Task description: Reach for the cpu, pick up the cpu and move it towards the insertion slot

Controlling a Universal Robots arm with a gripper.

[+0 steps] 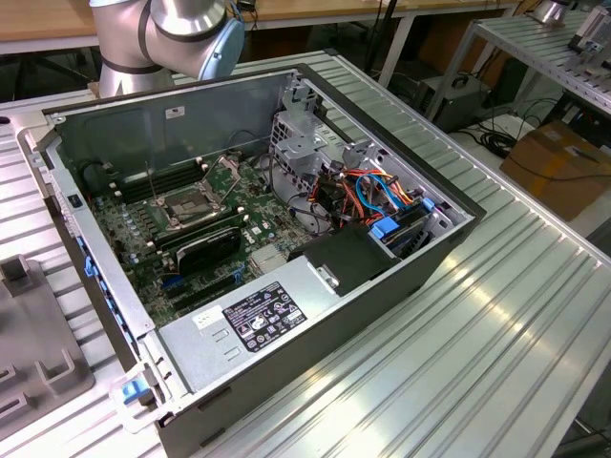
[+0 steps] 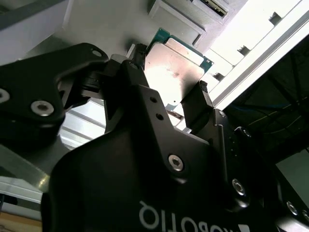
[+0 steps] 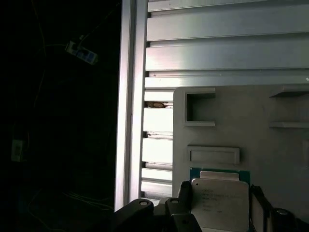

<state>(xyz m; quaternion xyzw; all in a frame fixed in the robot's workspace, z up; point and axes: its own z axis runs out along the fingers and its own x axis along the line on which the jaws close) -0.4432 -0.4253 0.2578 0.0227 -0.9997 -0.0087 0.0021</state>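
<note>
1 cpu (image 3: 219, 205), 1 insertion slot (image 1: 188, 207), 1 computer case (image 1: 382, 310), 1 power-supply box (image 1: 205, 351) — and 2 fingers (image 2: 198, 106).

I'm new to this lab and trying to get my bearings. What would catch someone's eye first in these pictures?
The open computer case lies on the ribbed metal table in the exterior view, its insertion slot shiny among the dark boards toward that view's left. In both wrist views the gripper is shut on the cpu, whose silvery face catches the light against a pale grey fixture.
</note>
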